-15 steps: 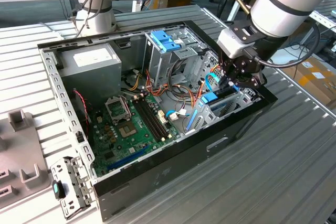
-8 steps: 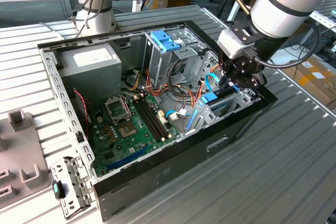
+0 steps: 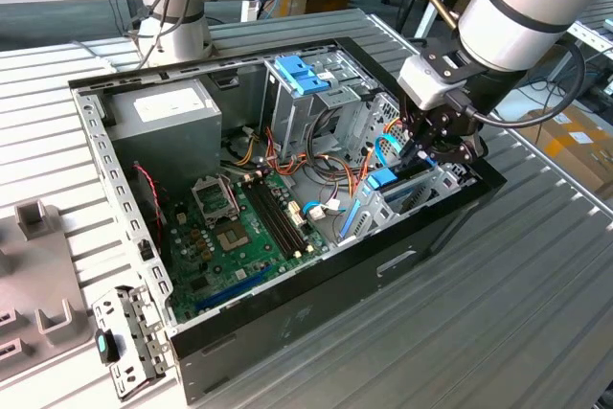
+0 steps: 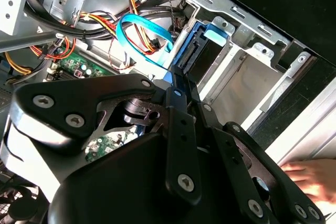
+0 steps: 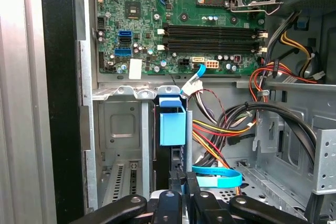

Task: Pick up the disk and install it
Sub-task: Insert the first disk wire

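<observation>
1. Ribbed metal table (image 3: 536,265) carries an open black computer case (image 3: 316,304). The green motherboard (image 3: 239,227) lies on the case floor and the grey power-supply box (image 3: 163,117) sits in a far corner.
2. The gripper (image 3: 421,150) is lowered into the case at the exterior view's right, over the metal drive bay (image 3: 431,189).
3. The disk (image 3: 383,179) stands on edge inside that bay, just beside the case's side wall. Its light-blue frame faces the motherboard.
4. In both wrist views the gripper (image 5: 180,184) (image 4: 178,77) has its fingers shut together at the edge of the disk (image 5: 172,124) (image 4: 202,51).
5. A blue flat cable (image 5: 215,177) loops close to the fingers, beside a bundle of coloured wires.
6. In the second wrist view, a person's hand (image 4: 310,179) rests outside the case wall.
</observation>
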